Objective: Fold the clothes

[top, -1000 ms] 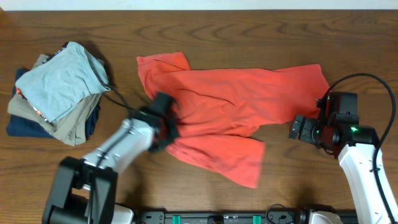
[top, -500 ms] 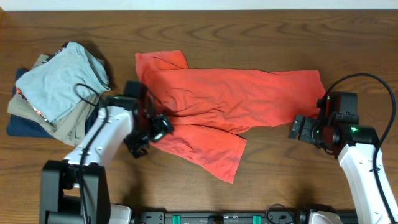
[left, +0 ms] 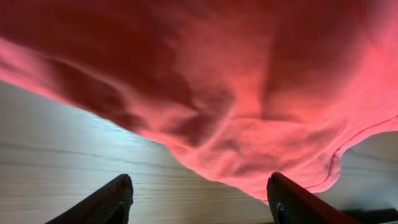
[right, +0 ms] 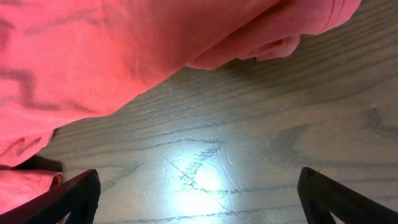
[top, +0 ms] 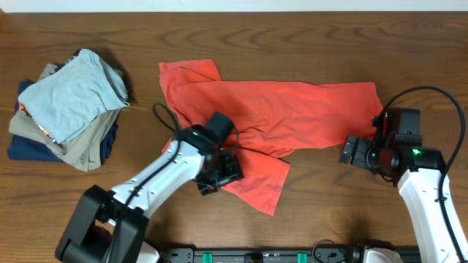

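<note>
The clothes, a coral-red T-shirt point(top: 292, 109), lies spread and rumpled across the middle of the table, with one flap reaching toward the front edge. My left gripper point(top: 223, 175) hovers over that flap's left side. In the left wrist view the left gripper point(left: 202, 202) is open, bare wood lies between its fingers, and the shirt point(left: 236, 93) fills the upper frame, its hem close to the right finger point(left: 292, 202). My right gripper point(top: 349, 151) sits just off the shirt's right edge. In the right wrist view the right gripper point(right: 199, 202) stands open over bare wood, the shirt point(right: 124, 56) beyond it.
A pile of folded garments point(top: 69, 106), light blue on top of khaki and navy, sits at the left of the wooden table point(top: 329, 219). A black cable point(top: 439, 95) loops above the right arm.
The left gripper dragged the shirt's lower flap leftward, let go and opened, then moved back right over the flap. The right arm has not moved.
</note>
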`<action>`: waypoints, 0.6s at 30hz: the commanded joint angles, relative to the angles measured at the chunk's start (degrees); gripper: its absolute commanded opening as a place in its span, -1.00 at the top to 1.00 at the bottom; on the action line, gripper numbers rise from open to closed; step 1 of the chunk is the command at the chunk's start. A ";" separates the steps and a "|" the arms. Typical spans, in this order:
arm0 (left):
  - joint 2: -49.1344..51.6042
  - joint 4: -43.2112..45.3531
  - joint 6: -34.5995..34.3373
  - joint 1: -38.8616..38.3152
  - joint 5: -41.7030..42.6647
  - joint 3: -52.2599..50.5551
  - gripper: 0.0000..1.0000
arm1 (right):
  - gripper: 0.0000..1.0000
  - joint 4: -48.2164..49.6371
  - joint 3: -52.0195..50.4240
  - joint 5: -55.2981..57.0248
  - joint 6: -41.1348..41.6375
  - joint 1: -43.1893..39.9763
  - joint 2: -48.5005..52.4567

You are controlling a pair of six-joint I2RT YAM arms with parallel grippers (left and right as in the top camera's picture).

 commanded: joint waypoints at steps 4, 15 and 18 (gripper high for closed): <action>4.00 4.39 -8.13 -4.57 -4.11 -0.46 -0.36 | -0.98 -0.09 0.39 0.33 -0.33 -0.44 -0.35; 8.59 1.60 -2.51 -2.08 -7.87 -0.39 0.88 | -0.98 -0.11 0.37 1.42 -0.28 -0.44 -0.33; 6.29 -5.75 1.99 2.80 -10.05 -0.39 0.88 | -0.98 -0.46 0.37 5.66 2.27 -0.44 -0.33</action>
